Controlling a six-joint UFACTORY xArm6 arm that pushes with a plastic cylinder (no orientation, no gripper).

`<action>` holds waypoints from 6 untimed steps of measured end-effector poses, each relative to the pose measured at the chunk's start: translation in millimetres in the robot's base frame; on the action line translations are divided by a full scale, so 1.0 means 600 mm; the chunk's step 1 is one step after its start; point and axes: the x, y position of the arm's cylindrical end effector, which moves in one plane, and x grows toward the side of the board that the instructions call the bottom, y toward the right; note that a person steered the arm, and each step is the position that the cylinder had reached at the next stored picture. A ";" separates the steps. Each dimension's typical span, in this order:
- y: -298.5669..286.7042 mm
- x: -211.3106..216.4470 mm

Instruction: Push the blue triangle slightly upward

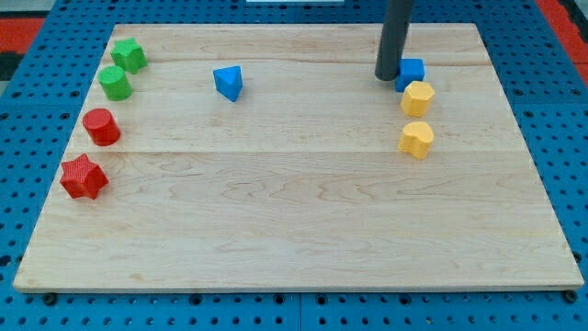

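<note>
My tip [388,77] (just a bare rod, no claw to open or close) sits touching the blue cube [412,72] at the view's top right, well apart from the blue triangle [229,82], so it'd need to get below that first.

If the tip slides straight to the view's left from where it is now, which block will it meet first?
Probably the blue triangle, though my tip sits slightly higher in the view, so it may only graze its top or pass just above it.

Blue triangle [229,82] — pale wooden board [294,211], blue pegboard [28,184].
</note>
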 end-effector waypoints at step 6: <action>-0.386 0.019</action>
